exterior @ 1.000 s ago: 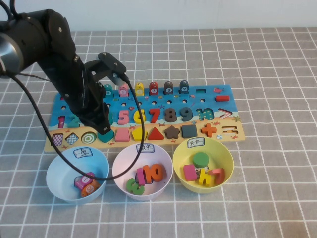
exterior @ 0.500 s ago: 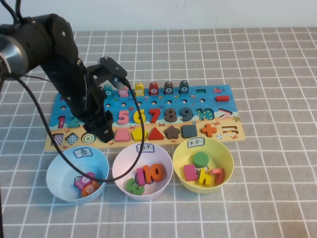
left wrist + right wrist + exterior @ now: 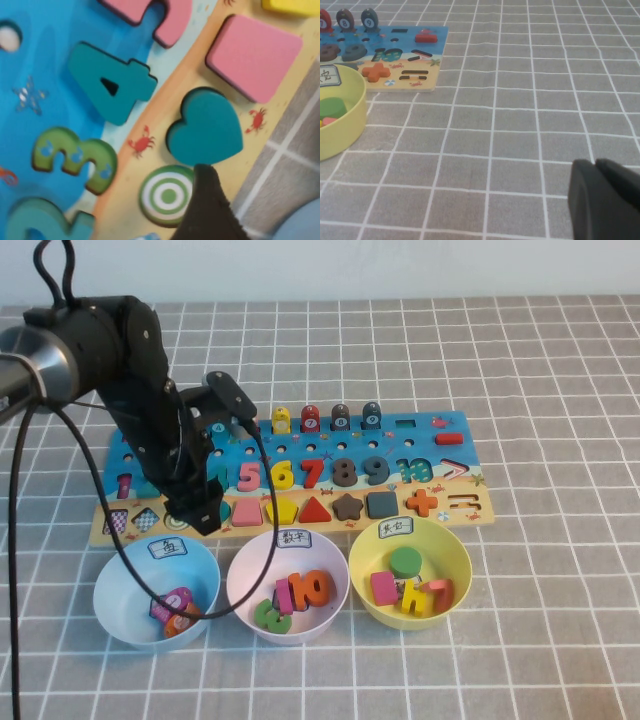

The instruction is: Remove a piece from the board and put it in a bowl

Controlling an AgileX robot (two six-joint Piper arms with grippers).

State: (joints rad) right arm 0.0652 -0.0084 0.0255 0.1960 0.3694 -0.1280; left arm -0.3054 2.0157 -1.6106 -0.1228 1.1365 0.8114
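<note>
The teal heart piece [image 3: 205, 127] lies in its slot on the sandy strip of the board [image 3: 400, 440], between the green ringed disc [image 3: 165, 195] and a pink square [image 3: 252, 55]. My left gripper [image 3: 205, 518] is low over it and open. In the left wrist view only one fingertip [image 3: 205, 175] shows, by the heart's rounded side. In the high view the gripper hides most of the heart [image 3: 222, 509]. The pale yellow bowl [image 3: 455, 540] stands in front of the board's right part. My right gripper [image 3: 596, 162] is shut and empty over the grey cloth, out of the high view.
A blue bowl [image 3: 115, 585] and a pink bowl [image 3: 245, 570] with pieces stand in front of the board, left of the yellow bowl. The left arm's cable [image 3: 60, 490] loops over the board's left end and the blue bowl. White-gridded grey cloth [image 3: 560, 620] covers the table.
My left arm has shifted toward the front and lowered its gripper onto the board's front strip. The heart, plainly seen a second ago, is now mostly covered. The bowls have not moved.
</note>
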